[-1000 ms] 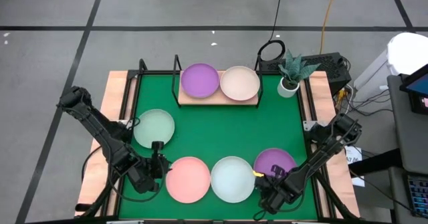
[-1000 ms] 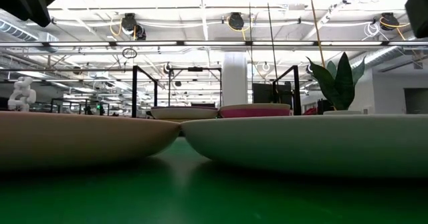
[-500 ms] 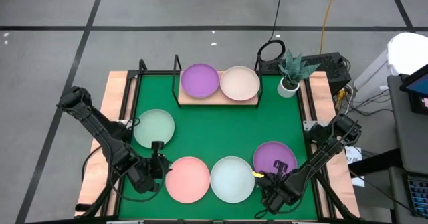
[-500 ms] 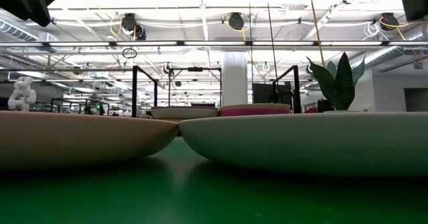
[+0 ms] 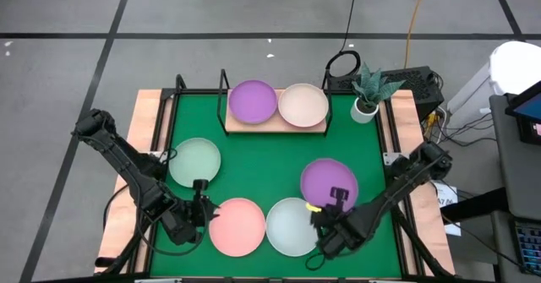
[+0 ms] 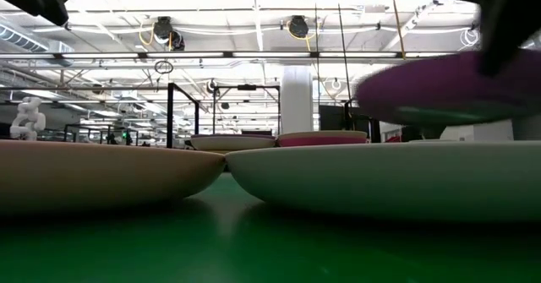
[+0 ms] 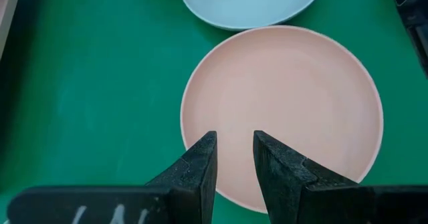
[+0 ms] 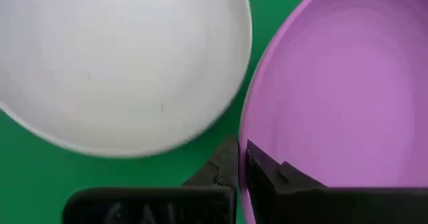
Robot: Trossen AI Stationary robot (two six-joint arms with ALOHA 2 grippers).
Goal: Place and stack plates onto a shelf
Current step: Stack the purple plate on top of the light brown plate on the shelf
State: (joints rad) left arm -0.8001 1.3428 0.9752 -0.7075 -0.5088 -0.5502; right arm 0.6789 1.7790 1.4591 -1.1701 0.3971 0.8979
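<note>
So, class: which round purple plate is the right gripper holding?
The purple plate near the white plate, pinched at its rim by the right gripper; the other sits on the wooden shelf.

Open green mat (image 5: 262, 169) lies mid-table; shelf (image 5: 275, 122) top fully covered by two plates

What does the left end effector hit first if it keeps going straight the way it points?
Probably the pink plate: the left end effector sits at that plate's near rim, pointing across it. How high it rides above the rim is unclear.

- plates, e.g. salmon plate (image 5: 237, 226): matte, smooth
- shelf (image 5: 275, 126): light wood board, thin black metal wire frame
- mat (image 5: 270, 160): green, matte
- table (image 5: 149, 106) edges: bare light wood
</note>
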